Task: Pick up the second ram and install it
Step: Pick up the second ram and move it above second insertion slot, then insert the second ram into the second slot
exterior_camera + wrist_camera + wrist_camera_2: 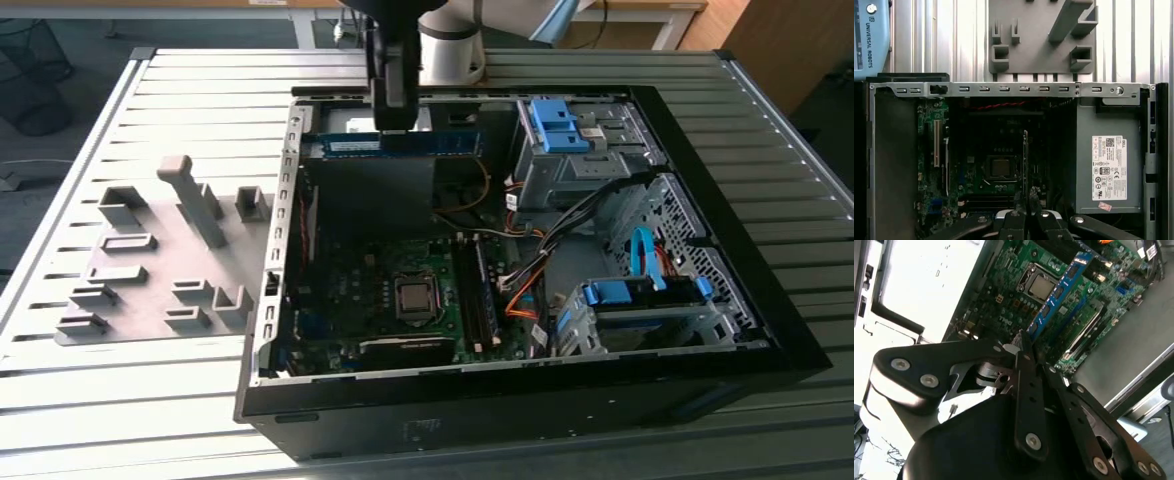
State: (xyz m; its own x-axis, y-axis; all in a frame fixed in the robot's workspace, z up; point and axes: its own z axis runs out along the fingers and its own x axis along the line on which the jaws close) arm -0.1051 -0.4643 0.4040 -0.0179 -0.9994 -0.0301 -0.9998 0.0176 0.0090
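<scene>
Installation: carry stage, load secured

We note the gripper [395, 126] closed on the second ram [427, 145]. The stick hangs on edge directly beneath it, in the upper centre of the exterior view, above the open computer case [534, 415]. We judge it light, stiff, thin and fragile: pinch the flat faces, sparing chips and the contact edge.

Printed label [1109, 167] on power supply [1086, 125]
</scene>
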